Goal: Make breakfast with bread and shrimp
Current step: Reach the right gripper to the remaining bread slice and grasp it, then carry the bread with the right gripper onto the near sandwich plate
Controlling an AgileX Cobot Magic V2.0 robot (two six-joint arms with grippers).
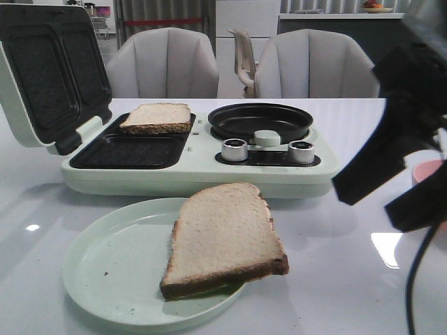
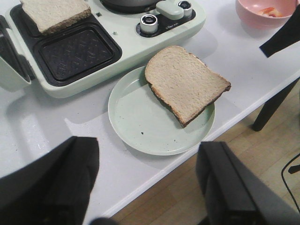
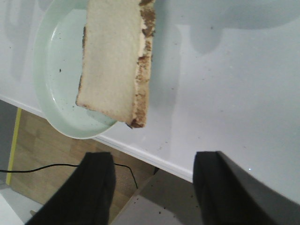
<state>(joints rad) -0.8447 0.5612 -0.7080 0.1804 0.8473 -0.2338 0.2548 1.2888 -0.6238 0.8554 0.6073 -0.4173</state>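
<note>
One bread slice (image 1: pixel 156 117) lies in the far tray of the open sandwich maker (image 1: pixel 209 176); it also shows in the left wrist view (image 2: pixel 54 13). The second bread slice (image 1: pixel 225 237) lies on a pale green plate (image 1: pixel 112 265) and overhangs the plate's right rim; it also shows in the left wrist view (image 2: pixel 183 79) and the right wrist view (image 3: pixel 112 56). The shrimp (image 2: pixel 269 11) lies in a pink bowl (image 2: pixel 248 14). My left gripper (image 2: pixel 147 176) is open and empty over the table's front edge, near the plate (image 2: pixel 140 117). My right gripper (image 1: pixel 370 202) is open and empty, raised right of the plate (image 3: pixel 56 61).
The sandwich maker's lid (image 1: pixel 49 70) stands open at the left. Its near tray (image 1: pixel 129 150) holds nothing. A round black pan (image 1: pixel 260 120) and two metal knobs (image 1: pixel 235 149) are on its right half. The pink bowl (image 1: pixel 426 171) sits behind my right gripper. Chairs stand behind the table.
</note>
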